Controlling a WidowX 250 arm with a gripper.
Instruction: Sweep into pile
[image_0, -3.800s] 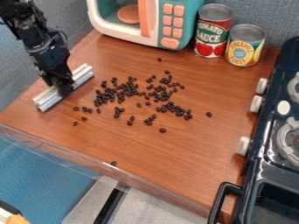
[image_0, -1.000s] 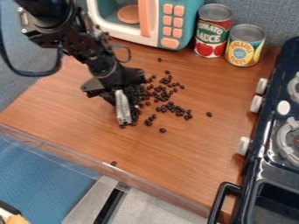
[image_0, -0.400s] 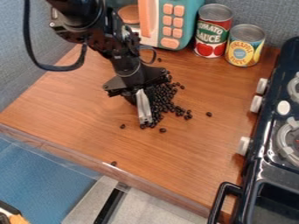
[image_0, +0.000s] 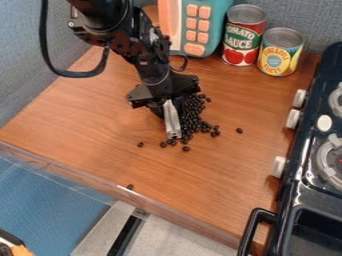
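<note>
The black gripper (image_0: 163, 95) points down near the middle of the wooden table, shut on a white, silvery bar (image_0: 172, 120). The bar stands on the tabletop, its near end toward the front edge. Dark beans (image_0: 194, 119) lie crowded along the bar's right side, in a dense band that trails toward the lower right. Single beans lie apart: one left of the bar's near end, one to the right of the band, and another close to the front edge. The arm hides part of the bar and the upper left of the beans.
A teal and white toy microwave (image_0: 200, 27) stands at the back, beside a tomato sauce can (image_0: 244, 37) and a pineapple can (image_0: 280, 52). A black toy stove (image_0: 314, 155) with white knobs lines the right side. The wooden table (image_0: 100, 130) has a transparent front rim.
From the left side, the gripper has carried the bar rightward to the middle. Scattered beans are now pressed together in a tighter band on its right, while one bean lies behind on the left.
</note>
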